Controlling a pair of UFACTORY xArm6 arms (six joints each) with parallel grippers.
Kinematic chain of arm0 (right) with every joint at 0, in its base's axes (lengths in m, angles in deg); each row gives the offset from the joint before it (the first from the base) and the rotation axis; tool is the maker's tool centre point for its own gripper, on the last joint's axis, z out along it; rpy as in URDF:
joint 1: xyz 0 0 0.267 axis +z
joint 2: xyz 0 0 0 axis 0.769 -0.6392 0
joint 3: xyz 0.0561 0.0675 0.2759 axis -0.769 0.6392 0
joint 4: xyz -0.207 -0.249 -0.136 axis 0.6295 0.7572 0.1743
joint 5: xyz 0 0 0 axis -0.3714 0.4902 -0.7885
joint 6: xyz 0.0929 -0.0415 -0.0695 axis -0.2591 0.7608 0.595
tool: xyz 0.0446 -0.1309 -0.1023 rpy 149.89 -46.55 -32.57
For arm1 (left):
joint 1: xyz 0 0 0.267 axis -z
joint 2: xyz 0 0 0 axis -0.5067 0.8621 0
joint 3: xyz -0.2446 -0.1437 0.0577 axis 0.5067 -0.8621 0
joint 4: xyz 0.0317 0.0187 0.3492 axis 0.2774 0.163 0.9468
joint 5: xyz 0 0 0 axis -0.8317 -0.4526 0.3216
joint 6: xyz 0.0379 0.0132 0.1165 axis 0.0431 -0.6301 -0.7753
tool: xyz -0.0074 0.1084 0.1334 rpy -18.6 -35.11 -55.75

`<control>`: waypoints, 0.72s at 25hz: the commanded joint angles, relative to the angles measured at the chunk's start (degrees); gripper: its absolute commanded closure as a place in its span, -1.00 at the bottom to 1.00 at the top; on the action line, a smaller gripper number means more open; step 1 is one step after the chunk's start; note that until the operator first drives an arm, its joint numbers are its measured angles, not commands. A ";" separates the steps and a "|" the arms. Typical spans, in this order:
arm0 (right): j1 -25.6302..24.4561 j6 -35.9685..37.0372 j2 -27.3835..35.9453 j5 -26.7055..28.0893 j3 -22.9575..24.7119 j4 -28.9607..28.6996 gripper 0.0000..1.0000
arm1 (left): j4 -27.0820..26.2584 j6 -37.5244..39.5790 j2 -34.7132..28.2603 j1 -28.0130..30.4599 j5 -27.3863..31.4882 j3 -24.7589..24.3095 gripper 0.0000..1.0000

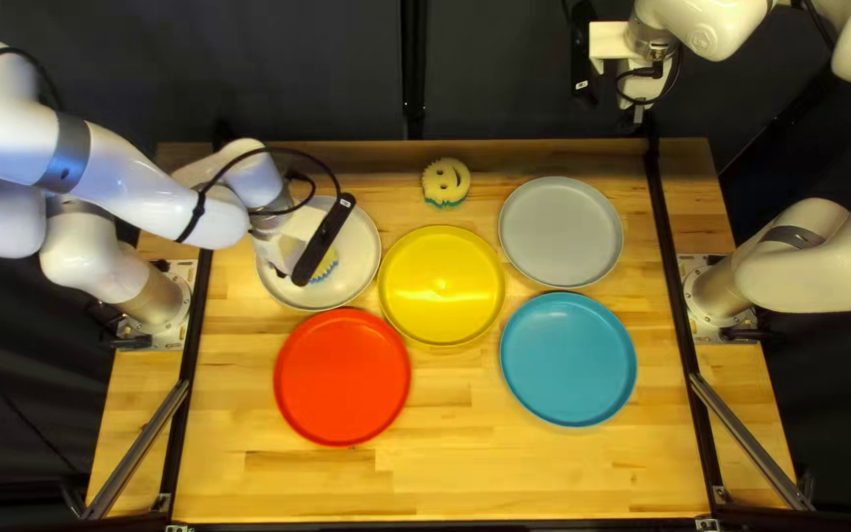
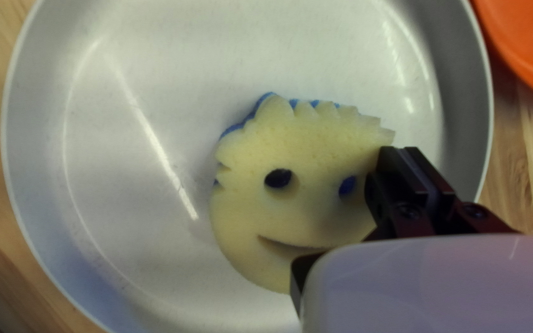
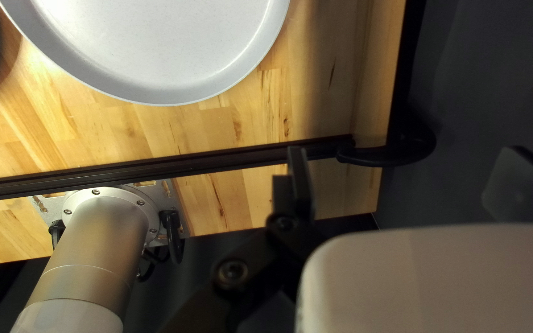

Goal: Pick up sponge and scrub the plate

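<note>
While your left gripper point(image 1: 323, 239) is closed, the sponge point(image 2: 303, 145) lies below

Its fingers meet each other. The sponge (grinning at you) rests in the white plate point(image 2: 161, 74); from that plate, in the top left view, the red plate point(image 1: 342, 377) sits at six o'clock.

A yellow plate point(image 1: 442, 286) takes the middle, red plate point(image 1: 343, 376) beside it, grey plate point(image 1: 560, 232) and blue plate point(image 1: 568, 360) over on the right, and there's a green-edged smiley sponge point(image 1: 446, 182) near the far edge!
</note>
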 commanded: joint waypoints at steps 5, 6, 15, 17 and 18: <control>0.00 0.00 0.00 0.00 0.00 0.00 -1.00 | 2.62 -2.52 -0.83 -5.66 2.45 0.95 1.00; 0.00 0.00 0.00 0.00 0.00 0.00 -1.00 | 2.64 -4.32 -0.66 -7.80 3.21 1.15 1.00; 0.00 0.00 0.00 0.00 0.00 0.00 -1.00 | 4.25 -10.76 0.63 -17.90 7.96 3.37 1.00; 0.00 0.00 0.00 0.00 0.00 0.00 -1.00 | 4.71 -10.44 0.44 -18.34 8.70 3.66 1.00; 0.00 0.00 0.00 0.00 0.00 0.00 -1.00 | 4.75 -9.98 0.45 -17.94 8.69 3.75 1.00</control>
